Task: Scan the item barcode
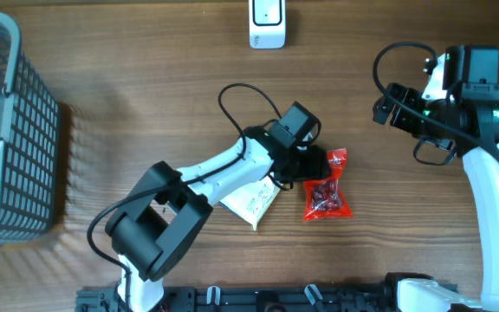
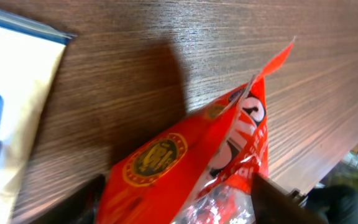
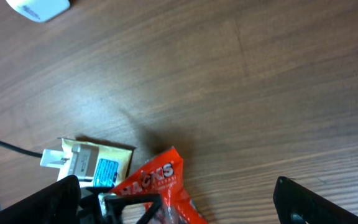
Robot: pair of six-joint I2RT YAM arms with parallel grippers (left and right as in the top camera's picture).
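A: Bag [image 1: 326,192], red with a clear window, lying flat on the table [image 1: 145,69] just right of centre. Our left gripper [image 1: 314,163] is down at its top edge.

B: Do we have hold of it?

A: We cannot tell. In the left wrist view the jaws stand one on each side of the bag's upper end, partly open, and the bag fills the gap between them. Whether they press on it does not show.

B: And our right gripper [image 3: 176,199]?

A: Its jaws are spread wide with nothing in them, raised at the right side of the table, well apart from the bag.

B: So which step are we on?

A: We judge it to be the pick-up. The bag is on the wood and nowhere near the scanner [image 1: 267,22], the small white unit at the far edge.

B: What does the next move need?

A: A firm pinch on the crinkly top seam, then a lift clear of the packet [image 1: 251,201] lying under our left arm. No barcode shows on the face we see, so we may need to turn the bag before presenting it.
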